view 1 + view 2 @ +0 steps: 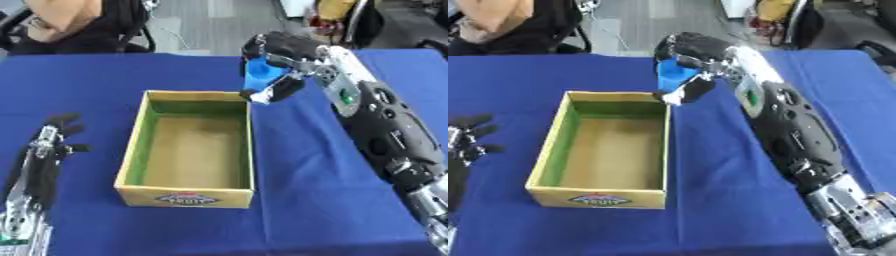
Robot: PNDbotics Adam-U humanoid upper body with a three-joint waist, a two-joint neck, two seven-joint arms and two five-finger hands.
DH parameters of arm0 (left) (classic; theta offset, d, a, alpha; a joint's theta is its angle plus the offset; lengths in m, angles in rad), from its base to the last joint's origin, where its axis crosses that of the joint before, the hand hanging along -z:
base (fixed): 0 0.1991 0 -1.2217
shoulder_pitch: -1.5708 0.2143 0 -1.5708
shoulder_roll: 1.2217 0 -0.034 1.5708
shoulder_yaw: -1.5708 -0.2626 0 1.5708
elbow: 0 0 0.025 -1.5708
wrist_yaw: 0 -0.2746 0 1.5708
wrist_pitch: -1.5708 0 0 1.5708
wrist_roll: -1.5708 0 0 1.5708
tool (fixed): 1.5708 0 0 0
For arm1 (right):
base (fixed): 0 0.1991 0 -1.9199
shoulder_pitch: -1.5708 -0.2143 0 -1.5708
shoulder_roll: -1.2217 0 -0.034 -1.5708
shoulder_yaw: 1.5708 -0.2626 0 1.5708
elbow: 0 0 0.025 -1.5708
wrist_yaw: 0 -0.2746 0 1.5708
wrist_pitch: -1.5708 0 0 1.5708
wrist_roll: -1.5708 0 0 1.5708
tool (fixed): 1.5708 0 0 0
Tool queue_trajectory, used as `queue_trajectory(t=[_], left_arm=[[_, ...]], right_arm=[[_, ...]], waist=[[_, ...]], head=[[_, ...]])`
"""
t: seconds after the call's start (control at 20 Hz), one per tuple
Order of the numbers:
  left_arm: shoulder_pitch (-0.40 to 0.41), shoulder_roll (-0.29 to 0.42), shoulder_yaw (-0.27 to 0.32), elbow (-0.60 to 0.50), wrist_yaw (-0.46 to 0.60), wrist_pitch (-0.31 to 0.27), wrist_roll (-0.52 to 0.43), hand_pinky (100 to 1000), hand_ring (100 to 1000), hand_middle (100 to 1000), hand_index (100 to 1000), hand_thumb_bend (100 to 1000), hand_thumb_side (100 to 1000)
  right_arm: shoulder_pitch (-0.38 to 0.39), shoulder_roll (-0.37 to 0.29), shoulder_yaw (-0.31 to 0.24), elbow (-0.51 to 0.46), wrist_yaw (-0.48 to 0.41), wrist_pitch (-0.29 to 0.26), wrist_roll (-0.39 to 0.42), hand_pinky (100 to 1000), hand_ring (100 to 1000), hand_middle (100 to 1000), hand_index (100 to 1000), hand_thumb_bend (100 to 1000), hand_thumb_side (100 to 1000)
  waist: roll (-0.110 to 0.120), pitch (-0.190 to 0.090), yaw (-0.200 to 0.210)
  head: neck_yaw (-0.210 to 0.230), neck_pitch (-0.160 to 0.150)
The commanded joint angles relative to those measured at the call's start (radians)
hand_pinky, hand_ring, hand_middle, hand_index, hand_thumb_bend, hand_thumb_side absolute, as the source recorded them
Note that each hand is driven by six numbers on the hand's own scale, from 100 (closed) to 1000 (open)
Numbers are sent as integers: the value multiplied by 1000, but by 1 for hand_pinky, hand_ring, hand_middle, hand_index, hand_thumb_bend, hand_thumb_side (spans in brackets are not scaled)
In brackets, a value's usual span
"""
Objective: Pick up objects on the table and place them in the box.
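Item 1, nearest: left hand [39, 150], held above the blue tablecloth [315, 200] at the lower left, fingers straight and spread, holding nothing. Idle; well apart from the box.

Item 2, centre: box [131, 150], open-topped cardboard, yellow outside, green on the inner walls, brown floor, a printed label on the near wall. Nothing shows inside it. It stands square on the cloth, long side running away from the robot.

Item 3, far right corner of the box: right hand [280, 55], arm reaching in from the right side. Fingers and thumb are curled round a blue object [261, 74]. What the object is cannot be made out. It is held above the table, just over or just outside the box's far right corner; which of the two cannot be told.

Item 4, risks, by judgement:
- Release from this spot may land the object on the rim or on the cloth beside the box, since it hangs at the corner and not over the floor of the box.
- Lowering the hand here may knock the far wall and shove or tip the light box.
- The white thumb hangs below the fingers; it could catch the rim on the way across.
- The object could slip if the curled fingers cover only its upper half.

Item 5, far edge: a person seated beyond the table, touching nothing.
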Motion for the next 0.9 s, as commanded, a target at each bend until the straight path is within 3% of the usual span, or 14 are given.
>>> queue_trajectory(t=[0.05, 0.9], left_arm=[[-7, 10, -6, -13, -1, -2, -7, 617, 822, 849, 837, 387, 1000], [-10, 6, -8, -13, 0, -2, -9, 618, 823, 850, 837, 386, 1000]], right_arm=[[-43, 33, 4, 2, 6, -14, 2, 302, 302, 393, 596, 299, 410], [-21, 137, 28, 41, 21, -53, 19, 310, 302, 389, 596, 283, 417]], waist=[[5, -12, 1], [6, -8, 5]], head=[[-12, -4], [-20, -4]])
